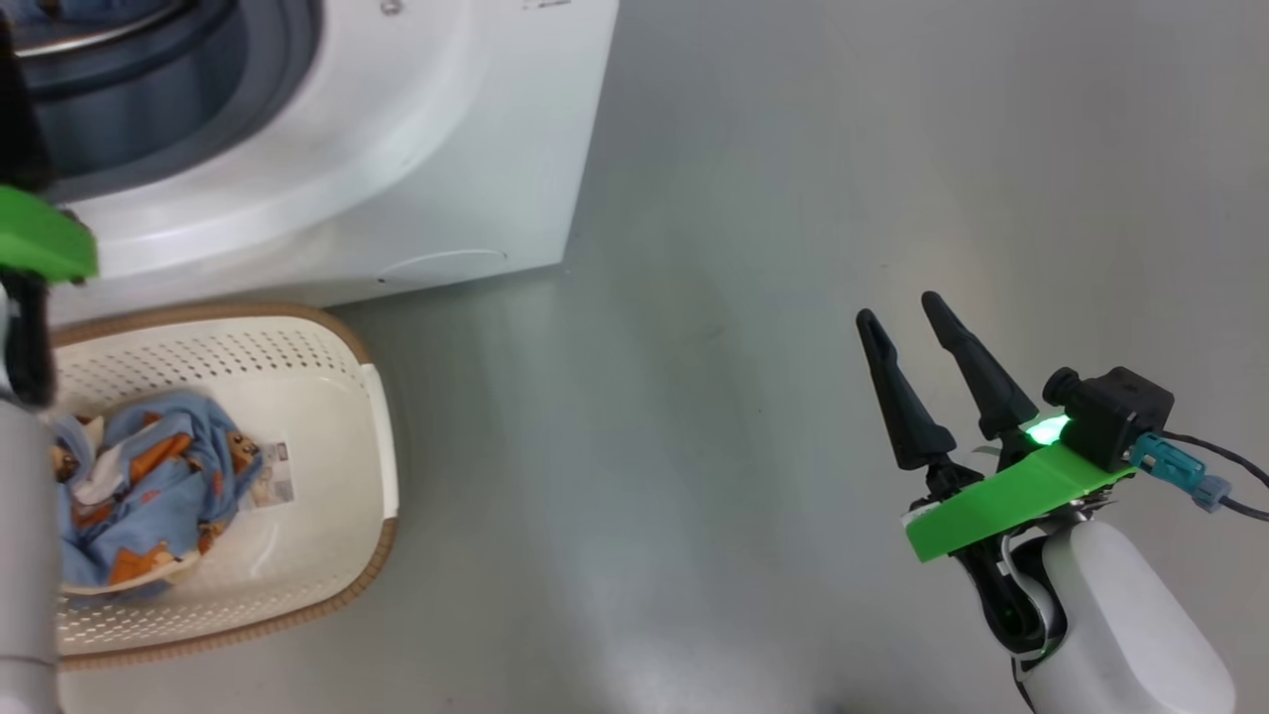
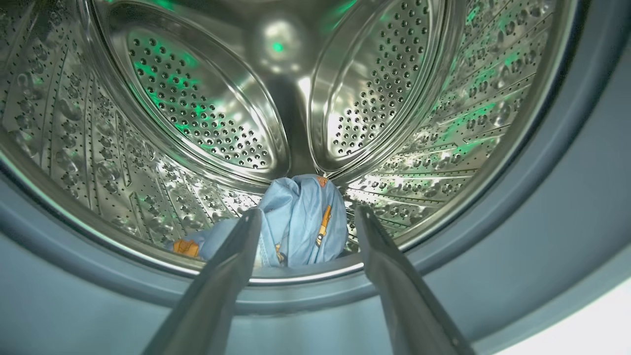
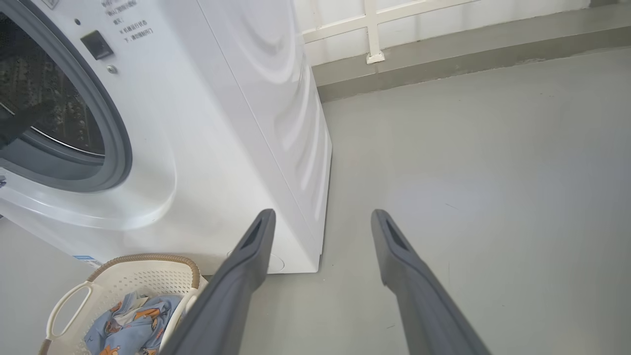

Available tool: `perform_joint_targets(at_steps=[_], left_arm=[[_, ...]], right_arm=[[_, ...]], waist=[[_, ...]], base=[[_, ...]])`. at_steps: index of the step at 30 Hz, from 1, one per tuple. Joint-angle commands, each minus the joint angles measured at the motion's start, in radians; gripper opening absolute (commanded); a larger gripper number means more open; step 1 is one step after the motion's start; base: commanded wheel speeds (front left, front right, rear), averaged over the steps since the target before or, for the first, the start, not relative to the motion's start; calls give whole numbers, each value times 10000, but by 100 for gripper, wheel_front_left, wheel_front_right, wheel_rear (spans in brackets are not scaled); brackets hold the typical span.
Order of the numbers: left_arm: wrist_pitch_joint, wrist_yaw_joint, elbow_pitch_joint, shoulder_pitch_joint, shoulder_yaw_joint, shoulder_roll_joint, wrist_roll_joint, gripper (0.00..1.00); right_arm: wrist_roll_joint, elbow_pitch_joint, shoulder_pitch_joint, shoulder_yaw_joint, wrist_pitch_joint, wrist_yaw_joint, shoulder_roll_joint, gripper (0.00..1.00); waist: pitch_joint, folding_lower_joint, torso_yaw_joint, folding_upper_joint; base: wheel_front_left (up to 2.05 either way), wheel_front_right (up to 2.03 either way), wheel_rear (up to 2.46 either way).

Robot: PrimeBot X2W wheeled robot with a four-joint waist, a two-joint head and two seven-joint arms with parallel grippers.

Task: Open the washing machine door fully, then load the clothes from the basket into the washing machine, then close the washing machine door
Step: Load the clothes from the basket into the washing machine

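Note:
The white washing machine [image 1: 397, 149] stands with its opening uncovered; its door is out of view. In the left wrist view my left gripper [image 2: 308, 211] is open at the grey gasket [image 2: 567, 207], pointing into the steel drum [image 2: 197, 113]. A light blue printed garment [image 2: 300, 224] lies on the drum's bottom just beyond the fingertips, not held. More of the clothes [image 1: 139, 486] lie in the cream basket [image 1: 337, 535] on the floor in front of the machine. My right gripper [image 1: 900, 307] hangs open and empty over the floor to the right, well away from the basket [image 3: 148, 268] and the clothes [image 3: 133, 328].
My left arm's green bracket [image 1: 40, 243] and pale forearm [image 1: 25, 555] run along the left edge, over the basket's left side. Grey floor [image 1: 744, 297] stretches to the right of the machine. A wall with a white frame [image 3: 374, 29] stands behind it.

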Motion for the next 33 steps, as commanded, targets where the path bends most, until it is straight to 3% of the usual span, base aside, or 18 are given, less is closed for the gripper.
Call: perform_joint_targets(at_steps=[1, 24, 33], left_arm=[[-51, -31, -338, 258, 226, 321, -25, 100], [-51, -31, -2031, 4266, 1034, -1167, 822, 100], [-51, -31, -2919, 5935, 1222, -1352, 976, 100]], right_arm=[[-97, -165, 382, 132, -74, 16, -112, 100], [81, 66, 1608, -300, -74, 16, -853, 100], [141, 62, 2132, -392, -74, 16, -997, 100]], waist=[[-234, -1, 196, 0], [-2202, -1, 1305, 0], [-2829, -1, 1483, 0]], base=[[0, 0, 0], [0, 0, 0], [0, 0, 0]])
